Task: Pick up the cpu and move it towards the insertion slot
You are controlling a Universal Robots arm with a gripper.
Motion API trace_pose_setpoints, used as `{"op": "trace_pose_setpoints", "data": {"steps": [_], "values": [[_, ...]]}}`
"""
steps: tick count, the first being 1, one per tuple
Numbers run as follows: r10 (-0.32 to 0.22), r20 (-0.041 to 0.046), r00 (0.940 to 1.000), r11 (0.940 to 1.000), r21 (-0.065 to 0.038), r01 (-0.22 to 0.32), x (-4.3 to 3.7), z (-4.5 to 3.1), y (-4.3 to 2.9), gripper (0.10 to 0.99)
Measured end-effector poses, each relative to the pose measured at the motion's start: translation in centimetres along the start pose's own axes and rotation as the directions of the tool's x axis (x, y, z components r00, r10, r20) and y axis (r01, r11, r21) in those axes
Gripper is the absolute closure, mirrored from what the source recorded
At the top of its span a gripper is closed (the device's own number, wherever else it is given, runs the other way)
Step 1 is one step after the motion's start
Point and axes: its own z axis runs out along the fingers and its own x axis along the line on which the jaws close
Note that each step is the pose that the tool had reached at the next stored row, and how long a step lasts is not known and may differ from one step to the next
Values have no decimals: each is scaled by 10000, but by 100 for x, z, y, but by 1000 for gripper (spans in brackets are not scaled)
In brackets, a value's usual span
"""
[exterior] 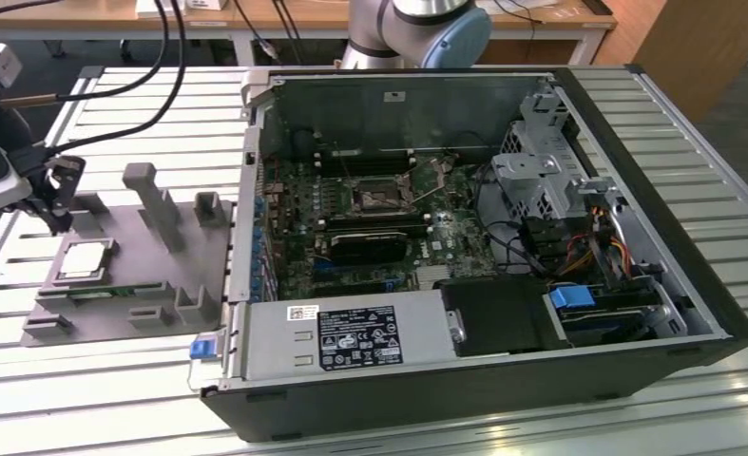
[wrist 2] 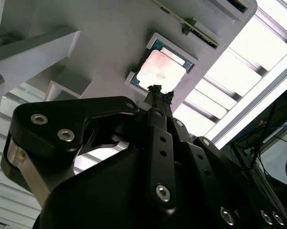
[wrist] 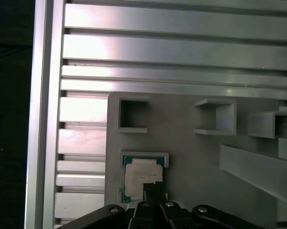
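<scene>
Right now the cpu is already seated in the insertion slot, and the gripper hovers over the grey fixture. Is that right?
Not quite. In the exterior view, the cpu lies in its recess on the grey fixture, not in the insertion slot, which shows only a dark centre. The rest stands: the gripper hovers over the fixture, close above the cpu.

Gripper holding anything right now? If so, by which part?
Nothing is held. The cpu lies in the grey fixture pocket; the gripper hovers over it, empty.
</scene>
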Motion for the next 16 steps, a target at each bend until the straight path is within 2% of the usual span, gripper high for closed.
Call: {"op": "trace_pose_setpoints", "data": {"steps": [5,16], "values": [[-1,0,10000,10000,0,1,42,80,-2,984],[-1,1,10000,10000,1,1,54,261,-35,984]]}}
